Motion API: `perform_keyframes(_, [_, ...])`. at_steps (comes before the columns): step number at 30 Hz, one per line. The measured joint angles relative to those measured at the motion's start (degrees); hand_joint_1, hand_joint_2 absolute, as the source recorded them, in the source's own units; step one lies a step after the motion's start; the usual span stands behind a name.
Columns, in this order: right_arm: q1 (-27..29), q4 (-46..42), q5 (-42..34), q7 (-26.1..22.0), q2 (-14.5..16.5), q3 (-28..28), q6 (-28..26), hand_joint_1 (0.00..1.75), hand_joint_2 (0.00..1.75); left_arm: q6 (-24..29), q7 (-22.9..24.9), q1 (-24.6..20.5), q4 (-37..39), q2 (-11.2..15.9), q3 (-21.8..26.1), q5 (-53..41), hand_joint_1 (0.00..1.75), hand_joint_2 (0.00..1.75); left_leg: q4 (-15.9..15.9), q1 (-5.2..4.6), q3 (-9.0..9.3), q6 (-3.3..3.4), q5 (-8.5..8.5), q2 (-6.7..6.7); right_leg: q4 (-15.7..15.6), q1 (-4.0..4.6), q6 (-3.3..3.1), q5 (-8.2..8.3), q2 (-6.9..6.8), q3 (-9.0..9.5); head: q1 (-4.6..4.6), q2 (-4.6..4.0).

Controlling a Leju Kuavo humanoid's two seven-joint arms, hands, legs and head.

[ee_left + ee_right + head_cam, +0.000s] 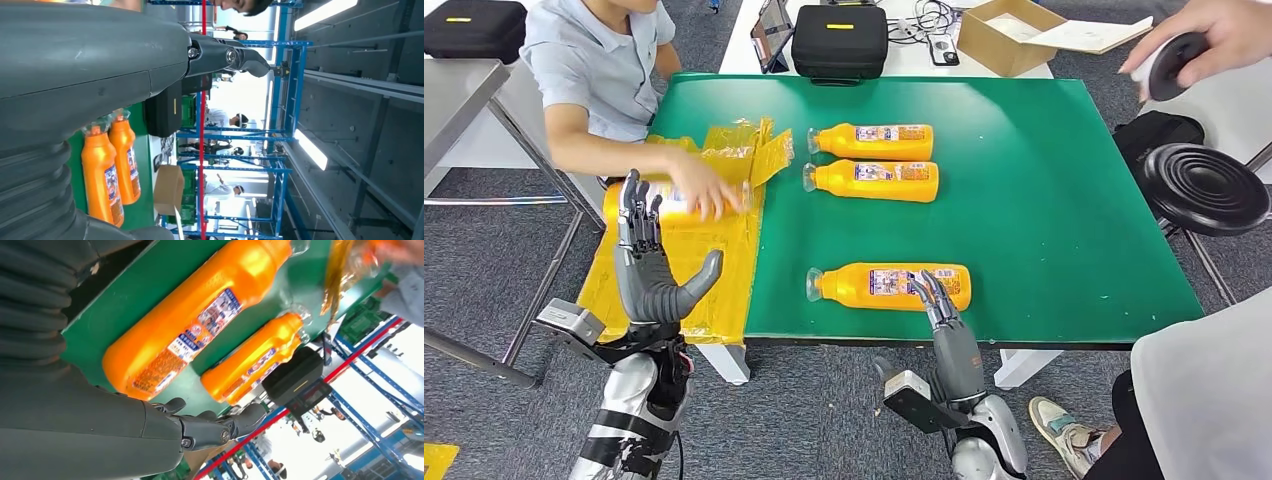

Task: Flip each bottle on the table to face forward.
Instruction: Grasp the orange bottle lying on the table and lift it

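Orange bottles lie on their sides across a green surface (1044,200), caps pointing to the robot's left. The nearest bottle (889,286) rests close to the front edge; the robot's right hand (936,300) reaches over it, fingertips at its label, fingers extended and loosely apart, holding nothing. Two more bottles, the middle bottle (872,180) and the far bottle (871,141), lie side by side farther back. At the surface's left end a person's hand (704,190) rests on a fourth bottle (674,200) atop crumpled yellow plastic wrap (724,150). The robot's left hand (649,265) is raised upright beside the wrap, fingers spread, empty. The step in hand appears to be turning the nearest bottle. Doing it well likely means settling the fingers around the bottle's body, not just the label, and rolling it in place, since it sits near the edge and could slip off.
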Motion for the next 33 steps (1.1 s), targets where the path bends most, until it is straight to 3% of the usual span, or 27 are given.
perform_keyframes(4, [-1.29, 0.87, 2.14, 1.25, -0.2, -0.86, -1.32, 0.0, 1.75, 0.37, 0.09, 0.54, -0.73, -0.24, -0.15, -0.01, 0.0, 1.75, -0.01, 0.01, -0.01, 0.0, 0.0, 0.01, 0.0, 0.0, 0.0, 0.0, 0.0, -0.01, 0.01, 0.0])
perform_keyframes(7, [-4.52, 3.75, 6.8, 5.0, -0.81, -1.25, -2.8, 0.0, 1.75, 2.41, 0.55, 1.04, -0.89, -0.54, -0.96, -1.02, 0.0, 1.75, -0.01, 0.0, -0.02, 0.01, 0.01, 0.03, 0.0, -0.04, 0.01, 0.02, 0.0, -0.01, -0.01, 0.0])
perform_keyframes(15, [-20.02, 22.9, 12.48, 8.67, -2.22, -3.49, -0.14, 0.0, 1.75, 9.83, -0.38, 3.08, 0.47, -2.04, -7.03, -4.68, 0.0, 1.75, 0.02, -0.17, -0.01, 0.13, 0.1, 0.0, 0.0, -0.22, 0.15, 0.14, -0.01, 0.0, 0.0, 0.0])
perform_keyframes(20, [-26.33, 33.49, 14.53, 11.14, -1.38, -3.58, 1.77, 0.0, 1.75, 10.73, -0.43, 3.22, 0.67, -2.28, -9.38, -4.87, 0.0, 1.75, 0.02, -0.16, -0.02, 0.13, 0.11, 0.0, 0.01, -0.17, 0.15, 0.13, -0.01, -0.01, -0.01, 0.0])
perform_keyframes(27, [-30.35, 41.95, 12.01, 11.69, 0.54, -3.87, 8.28, 0.0, 1.75, 10.19, -0.3, 2.9, 0.88, -2.55, -11.54, -3.1, 0.0, 1.75, 0.02, -0.15, -0.05, 0.12, 0.1, -0.01, 0.01, -0.16, 0.14, 0.12, -0.01, -0.05, 0.0, 0.0])
perform_keyframes(33, [-31.74, 44.64, 10.72, 11.69, 1.56, -4.57, 9.62, 0.0, 1.75, 9.85, -0.27, 2.58, 1.12, -2.68, -12.92, -3.02, 0.0, 1.75, 0.02, -0.16, -0.05, 0.13, 0.1, 0.01, 0.01, -0.19, 0.15, 0.12, -0.01, -0.04, 0.0, 0.0])
